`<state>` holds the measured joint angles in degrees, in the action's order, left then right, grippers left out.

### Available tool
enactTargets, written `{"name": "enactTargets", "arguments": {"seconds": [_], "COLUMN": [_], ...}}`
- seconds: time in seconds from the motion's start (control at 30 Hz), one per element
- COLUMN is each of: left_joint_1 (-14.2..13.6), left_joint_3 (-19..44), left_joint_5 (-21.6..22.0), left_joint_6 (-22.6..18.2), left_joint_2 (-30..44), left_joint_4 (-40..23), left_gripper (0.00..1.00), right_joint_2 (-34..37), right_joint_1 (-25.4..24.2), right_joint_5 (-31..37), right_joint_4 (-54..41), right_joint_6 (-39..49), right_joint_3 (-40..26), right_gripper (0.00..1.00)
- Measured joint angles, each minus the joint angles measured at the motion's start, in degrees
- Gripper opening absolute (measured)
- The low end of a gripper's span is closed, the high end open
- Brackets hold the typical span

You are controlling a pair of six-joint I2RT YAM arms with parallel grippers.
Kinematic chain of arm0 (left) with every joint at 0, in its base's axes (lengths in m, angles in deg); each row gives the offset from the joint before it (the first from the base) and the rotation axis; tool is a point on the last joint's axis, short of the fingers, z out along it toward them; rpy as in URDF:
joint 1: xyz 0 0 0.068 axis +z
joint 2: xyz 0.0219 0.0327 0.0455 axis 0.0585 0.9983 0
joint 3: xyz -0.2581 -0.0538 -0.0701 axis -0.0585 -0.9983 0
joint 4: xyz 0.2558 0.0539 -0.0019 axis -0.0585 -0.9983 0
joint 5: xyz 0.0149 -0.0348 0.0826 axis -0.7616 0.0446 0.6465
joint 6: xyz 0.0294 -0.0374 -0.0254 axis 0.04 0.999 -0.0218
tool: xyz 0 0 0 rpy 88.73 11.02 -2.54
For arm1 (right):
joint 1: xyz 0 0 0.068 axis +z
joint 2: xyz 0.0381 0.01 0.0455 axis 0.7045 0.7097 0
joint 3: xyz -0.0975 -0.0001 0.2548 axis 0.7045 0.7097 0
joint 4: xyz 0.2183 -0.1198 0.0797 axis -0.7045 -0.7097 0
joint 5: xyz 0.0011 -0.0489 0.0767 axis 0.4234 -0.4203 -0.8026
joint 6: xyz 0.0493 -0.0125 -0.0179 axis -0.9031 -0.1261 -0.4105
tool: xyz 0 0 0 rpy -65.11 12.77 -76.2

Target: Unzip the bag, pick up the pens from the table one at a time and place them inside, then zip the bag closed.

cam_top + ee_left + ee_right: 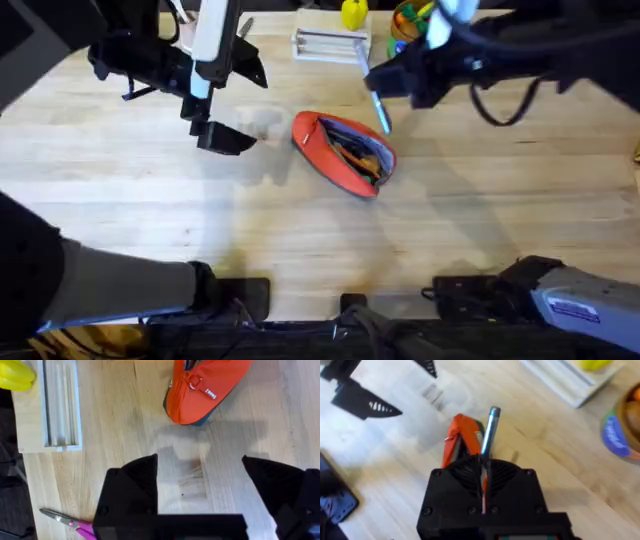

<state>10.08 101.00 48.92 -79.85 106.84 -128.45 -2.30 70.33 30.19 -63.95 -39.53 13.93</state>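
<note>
Hanging above the far right end of the bag (344, 153), the right gripper (378, 88) pinches a pen (380, 112) between closed fingers, the free length of the pen slanting down toward the open mouth. The risk, as I judge it, is a miss: the mouth is a narrow slit between soft fabric walls, and several pens already lie inside, so a pen let go too high or off-line could strike the zip edge, bounce off the pens inside and roll away over the table (480, 220). A slim, smooth, round barrel may also swivel in so small a pinch. The left gripper (222, 134) hovers over bare wood well to the left of the bag with its fingers spread wide and holding nothing, so nothing steadies the pouch; a nudge from the pen tip could slide or fold it. The bag is an oval of orange-red cloth with dark zip edging, limp and light. The table is pale jointed planks, hard and slick. A white tray (330, 45) lies at the far edge, and pink-handled scissors (67, 522) rest nearby.
</note>
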Motion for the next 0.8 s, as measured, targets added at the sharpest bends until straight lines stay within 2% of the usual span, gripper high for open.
{"name": "enactTargets", "arguments": {"seconds": [0.17, 0.37, 0.53, 0.8], "left_joint_1": [0.00, 0.00, 0.00, 0.00], "left_joint_3": [0.00, 0.00, 0.00, 0.00], "left_joint_5": [0.00, 0.00, 0.01, 0.00], "left_joint_6": [0.00, 0.00, 0.00, 0.00], "left_joint_2": [0.00, 0.00, 0.00, 0.00], "left_joint_4": [0.00, 0.00, 0.00, 0.00], "left_gripper": [0.993, 0.993, 0.993, 0.993], "right_joint_2": [7.36, 14.36, 15.47, 15.47], "right_joint_1": [4.35, 5.59, 5.59, 5.75], "right_joint_5": [-0.48, -0.19, 0.94, 1.12], "right_joint_4": [0.00, -2.10, -6.82, -9.05], "right_joint_6": [1.51, 3.66, 5.30, 6.00], "right_joint_3": [0.00, 0.02, 0.02, 0.02], "right_gripper": [0.031, 0.031, 0.031, 0.032]}}
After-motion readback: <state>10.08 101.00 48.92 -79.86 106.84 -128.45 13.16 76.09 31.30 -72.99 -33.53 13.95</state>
